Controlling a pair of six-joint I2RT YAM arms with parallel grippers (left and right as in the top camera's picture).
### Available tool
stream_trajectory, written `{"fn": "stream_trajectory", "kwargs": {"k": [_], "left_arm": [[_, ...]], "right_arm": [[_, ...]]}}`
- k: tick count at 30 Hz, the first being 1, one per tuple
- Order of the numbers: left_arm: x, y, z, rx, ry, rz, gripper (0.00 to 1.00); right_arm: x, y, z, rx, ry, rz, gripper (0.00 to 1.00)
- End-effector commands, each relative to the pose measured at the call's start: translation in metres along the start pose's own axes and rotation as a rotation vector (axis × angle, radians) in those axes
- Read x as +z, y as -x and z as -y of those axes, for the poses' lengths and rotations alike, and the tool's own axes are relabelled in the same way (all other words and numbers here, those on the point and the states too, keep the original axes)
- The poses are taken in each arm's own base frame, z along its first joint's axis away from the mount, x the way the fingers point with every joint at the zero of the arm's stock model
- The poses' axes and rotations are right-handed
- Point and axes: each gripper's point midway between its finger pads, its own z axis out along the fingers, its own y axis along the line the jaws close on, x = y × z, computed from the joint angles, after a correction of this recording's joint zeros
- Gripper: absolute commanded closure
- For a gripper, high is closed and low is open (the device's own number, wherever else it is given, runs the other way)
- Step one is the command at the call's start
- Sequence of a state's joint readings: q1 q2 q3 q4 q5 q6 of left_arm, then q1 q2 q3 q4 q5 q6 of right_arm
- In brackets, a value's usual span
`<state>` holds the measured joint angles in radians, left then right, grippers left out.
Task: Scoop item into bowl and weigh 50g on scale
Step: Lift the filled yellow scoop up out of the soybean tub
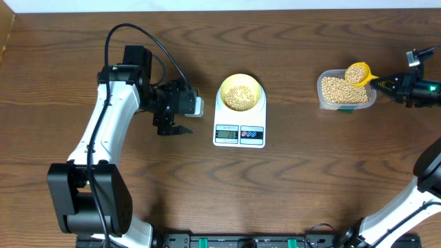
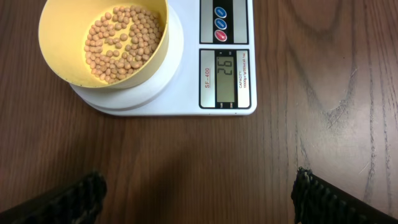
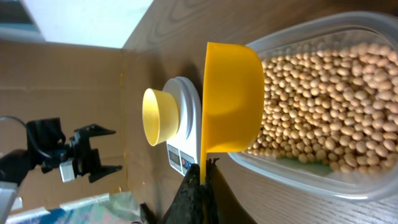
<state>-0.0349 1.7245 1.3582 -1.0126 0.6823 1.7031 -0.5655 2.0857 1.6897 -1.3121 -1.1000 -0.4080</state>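
A dark wooden table (image 1: 289, 193) is stretching across the room, with a brown cardboard wall standing beyond its far edge in the right wrist view. Near the middle, the white scale (image 1: 239, 135) is sitting flat, and the pale yellow bowl (image 1: 224, 88) is resting on its platform. A shallow layer of tan beans (image 1: 240, 97) is lying in the bottom of the bowl, not reaching its rim. The grey display (image 2: 225, 68) is showing 26.

Off to the scale's left, the left gripper (image 1: 172, 129) is hovering high above the wood, well apart from the scale, its fingers (image 2: 68, 202) spread wide and gripping nothing.

Over on the right, a clear plastic container (image 1: 321, 88) is sitting full of more beans. The right gripper (image 1: 386, 84) is pinching the handle of a yellow scoop (image 1: 357, 73), fingers closed tight on it. The scoop is hanging over the container's far right corner, heaped with beans, its cup sitting level in the overhead view.
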Motion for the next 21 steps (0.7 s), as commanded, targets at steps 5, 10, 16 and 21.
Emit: {"fn": "stream_trajectory", "kwargs": {"k": [5,10,16,21], "left_arm": [[0.0,0.003,0.0,0.014,-0.001,0.017,0.03],[0.0,0.004,0.0,0.014,-0.001,0.017,0.02],[0.0,0.004,0.0,0.015,-0.001,0.017,0.02],[0.0,0.003,0.0,0.014,-0.001,0.017,0.02]], "right_arm": [[-0.006,0.009,-0.031,-0.156,0.105,0.056,0.99],[-0.006,0.009,-0.031,-0.157,0.103,0.056,0.99],[-0.006,0.006,-0.023,-0.155,0.061,0.034,0.99],[0.005,0.002,-0.027,-0.162,0.059,0.004,0.99]]}}
